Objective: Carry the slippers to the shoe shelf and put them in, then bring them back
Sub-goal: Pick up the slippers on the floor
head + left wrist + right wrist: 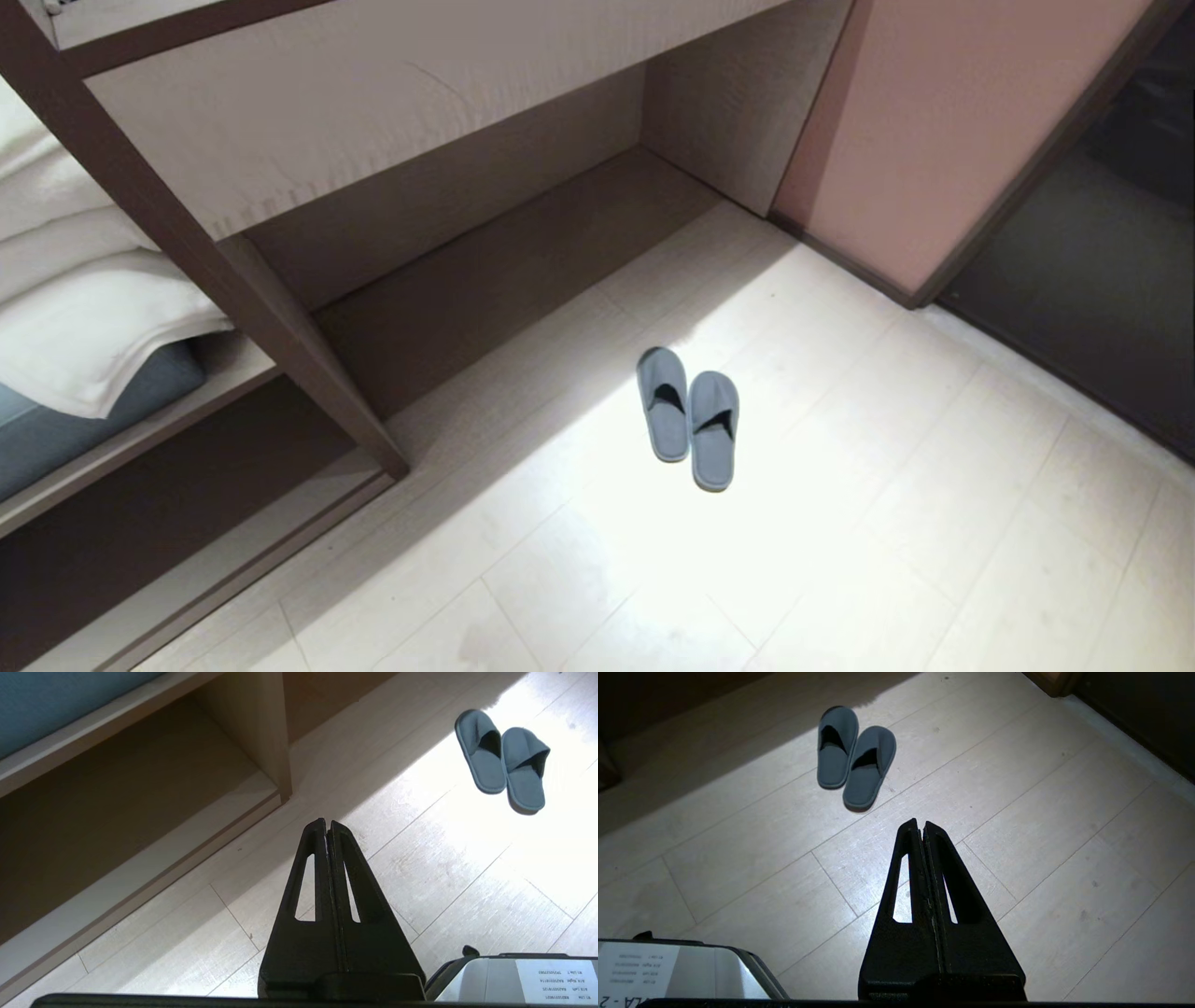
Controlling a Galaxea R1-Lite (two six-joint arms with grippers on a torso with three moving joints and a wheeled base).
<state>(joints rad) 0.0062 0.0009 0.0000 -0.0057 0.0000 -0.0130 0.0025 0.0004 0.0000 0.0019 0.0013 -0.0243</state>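
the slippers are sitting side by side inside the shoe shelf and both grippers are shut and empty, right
Not quite. The slippers are side by side, but on the pale floor in front of the shoe shelf, not inside it; the head view shows this. The left gripper and right gripper are indeed shut and empty.

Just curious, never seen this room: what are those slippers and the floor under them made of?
The slippers look like soft grey-blue fabric, matte, with no shine. The floor looks like pale wood-look planks, with visible seams and faint grain; laminate or vinyl, I cannot tell.
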